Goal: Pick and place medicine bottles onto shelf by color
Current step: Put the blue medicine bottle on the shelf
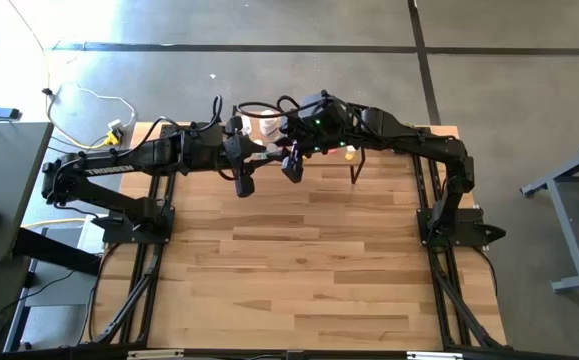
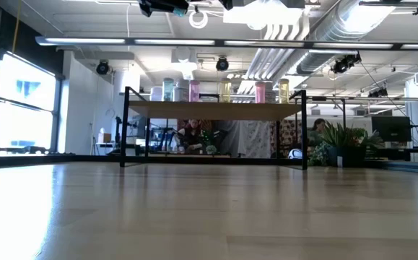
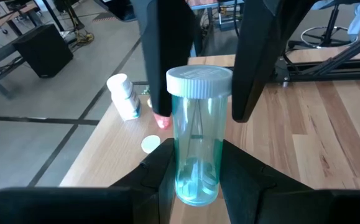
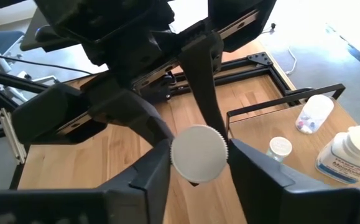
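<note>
A clear pale green medicine bottle [image 3: 195, 143] with a white cap [image 4: 198, 154] hangs in the air between both grippers, near the shelf [image 2: 216, 110]. My left gripper [image 3: 195, 158] is shut on its body. My right gripper [image 4: 198, 155] is shut on its cap. In the high view the two grippers [image 1: 244, 178] [image 1: 291, 166] meet over the table's far half. Several bottles stand on the shelf top: white [image 2: 182, 91], green [image 2: 169, 89], pink [image 2: 194, 91] and yellow [image 2: 225, 90]. My left gripper pinches the green bottle's lower body [image 3: 192, 177] between its two fingers, one finger [image 3: 161, 165] on each side. The bottle is lifted clear of the table, cap end pointing away from the left wrist. My right gripper pinches the white cap's ribbed rim [image 4: 175, 155] between its two fingers [image 4: 158, 168], coming at the bottle from its cap end, opposite my left gripper.
The shelf stands at the table's far edge on black legs [image 1: 357, 168]. In the right wrist view it carries a large white bottle [image 4: 354, 152], a small white-capped one [image 4: 280, 147] and a clear one with pink contents [image 4: 313, 115]. Bare wood [image 1: 309, 270] fills the near half.
</note>
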Robot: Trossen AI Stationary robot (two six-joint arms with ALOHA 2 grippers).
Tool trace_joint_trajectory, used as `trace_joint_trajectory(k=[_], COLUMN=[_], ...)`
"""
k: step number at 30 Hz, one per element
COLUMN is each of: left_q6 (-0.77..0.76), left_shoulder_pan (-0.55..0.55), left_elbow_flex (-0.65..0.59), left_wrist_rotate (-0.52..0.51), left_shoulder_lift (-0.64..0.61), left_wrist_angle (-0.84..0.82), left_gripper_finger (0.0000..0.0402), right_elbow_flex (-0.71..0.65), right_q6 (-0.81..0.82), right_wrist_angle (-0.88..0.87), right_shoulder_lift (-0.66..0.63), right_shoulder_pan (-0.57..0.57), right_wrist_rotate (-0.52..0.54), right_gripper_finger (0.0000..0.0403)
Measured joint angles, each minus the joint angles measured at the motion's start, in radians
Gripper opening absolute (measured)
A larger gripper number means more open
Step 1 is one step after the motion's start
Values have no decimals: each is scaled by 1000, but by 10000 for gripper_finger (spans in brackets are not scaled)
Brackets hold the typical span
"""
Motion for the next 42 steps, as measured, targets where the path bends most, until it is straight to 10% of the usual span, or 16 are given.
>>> trace_joint_trajectory(k=[20, 42], left_q6=[-16, -15], left_shoulder_pan=[2, 8], left_elbow_flex=[0, 0], left_wrist_rotate=[23, -153], left_shoulder_lift=[0, -16], left_wrist_angle=[0, 11], left_gripper_finger=[101, 244], right_elbow_flex=[0, -1], right_q6=[-1, -6], right_wrist_angle=[-2, -64], right_shoulder_lift=[0, -54], right_shoulder_pan=[0, -64], right_wrist_rotate=[-23, 75], right_gripper_finger=[98, 99])
